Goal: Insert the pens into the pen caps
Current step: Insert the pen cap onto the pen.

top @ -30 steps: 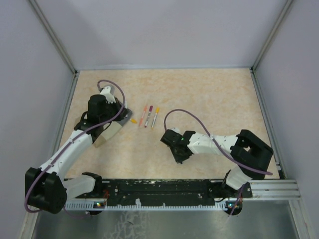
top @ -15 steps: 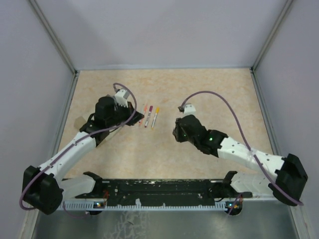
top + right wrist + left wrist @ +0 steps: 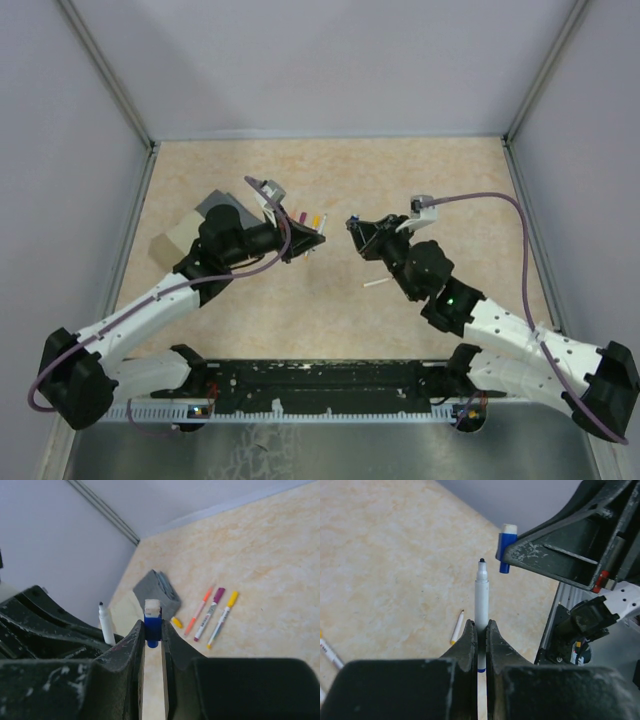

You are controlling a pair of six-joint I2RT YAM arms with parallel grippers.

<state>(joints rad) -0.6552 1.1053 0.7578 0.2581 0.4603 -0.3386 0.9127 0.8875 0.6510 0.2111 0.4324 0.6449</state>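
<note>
My left gripper point(image 3: 480, 627) is shut on a white pen point(image 3: 481, 600) with a dark tip and a blue band, pointing it forward. My right gripper point(image 3: 152, 630) is shut on a blue pen cap point(image 3: 152, 625) with a white end. In the top view the left gripper point(image 3: 312, 242) and right gripper point(image 3: 355, 228) face each other above the table, a small gap apart. In the left wrist view the blue cap point(image 3: 504, 552) sits just right of the pen tip, not touching it. The held pen also shows in the right wrist view point(image 3: 106, 625).
Orange point(image 3: 200, 611), magenta point(image 3: 210, 614) and yellow point(image 3: 222, 612) capped pens lie side by side on the table. A loose yellow cap point(image 3: 176, 622) lies beside the grey-lidded beige box point(image 3: 195, 225). A bare white pen point(image 3: 375, 285) lies under the right arm.
Both grippers rose and swung toward each other at the middle. The left arm moved right off the box. The right arm reached forward.
</note>
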